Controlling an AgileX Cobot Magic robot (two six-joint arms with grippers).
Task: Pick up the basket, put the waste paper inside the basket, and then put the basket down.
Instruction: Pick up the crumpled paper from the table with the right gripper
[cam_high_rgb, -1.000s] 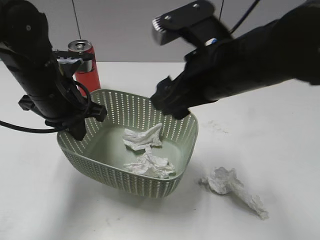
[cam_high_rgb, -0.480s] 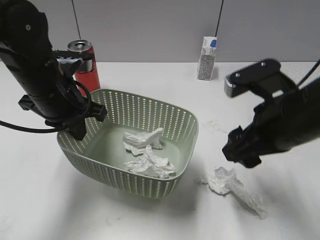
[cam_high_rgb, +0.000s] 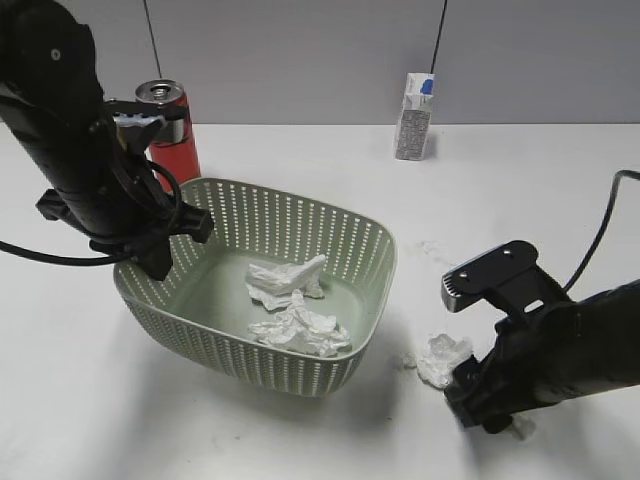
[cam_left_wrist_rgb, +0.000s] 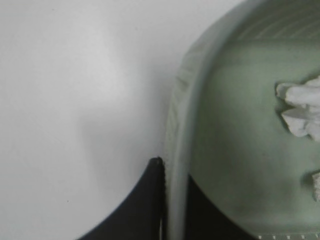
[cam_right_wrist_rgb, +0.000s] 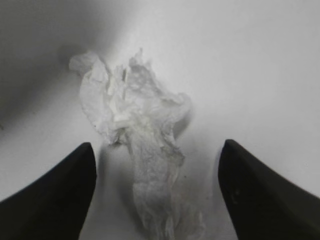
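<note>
Waste paper (cam_right_wrist_rgb: 142, 150) between right claw (cam_right_wrist_rgb: 157, 192) fingers

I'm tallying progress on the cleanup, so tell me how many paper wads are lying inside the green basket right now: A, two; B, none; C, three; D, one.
A: the exterior view shows two crumpled wads on the floor of the basket, while the third wad lies on the table between the open fingers of the right gripper.

No readable text, labels or numbers anywhere.
</note>
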